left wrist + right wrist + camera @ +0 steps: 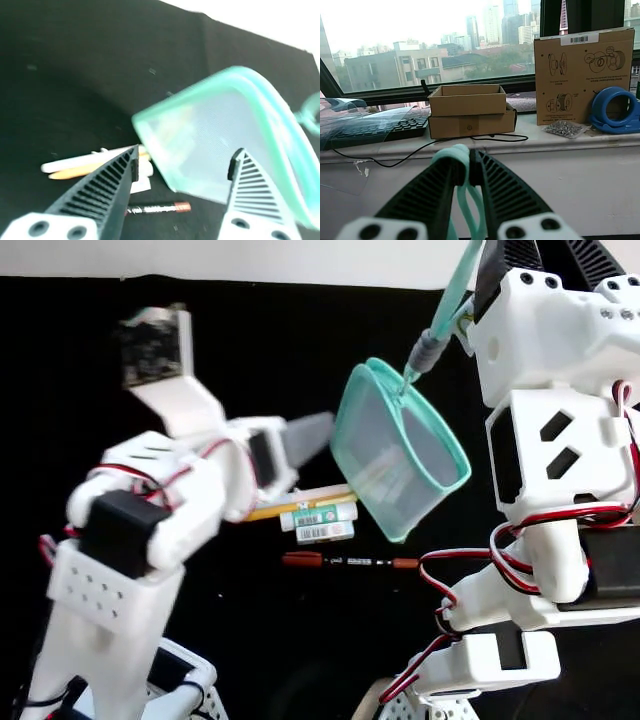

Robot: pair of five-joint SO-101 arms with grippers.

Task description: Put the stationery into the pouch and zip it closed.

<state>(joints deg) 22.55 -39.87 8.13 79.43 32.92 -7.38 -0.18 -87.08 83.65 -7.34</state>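
1. Right gripper (470, 167): fingers pressed together on the teal strap (456, 156) of the pouch, raised high over the far right of the table (250, 340).
2. Pouch (400, 455): teal-edged with see-through mesh, hanging in the air from that strap (440, 315), tilted, lower corner above the stationery and clear of the table. Zip open or closed: cannot tell.
3. Left gripper (187, 151): jaws spread wide, nothing between them, level with the pouch's side. In the left wrist view, pouch (220, 150) just beyond the two fingertips; contact not clear.
4. Stationery lying on the black table under and beside the pouch, none of it inside:
   - yellow pencil (285, 507), touching the white pieces;
   - two short white sticks (320, 523) side by side, labels on them, just under the pouch's lower edge;
   - reddish-brown pen (350, 561) lying crosswise, a little apart and nearer the arms' bases.
5. Same items in the left wrist view: pencil (75, 173), brown pen (157, 207) close to one finger of the left gripper.
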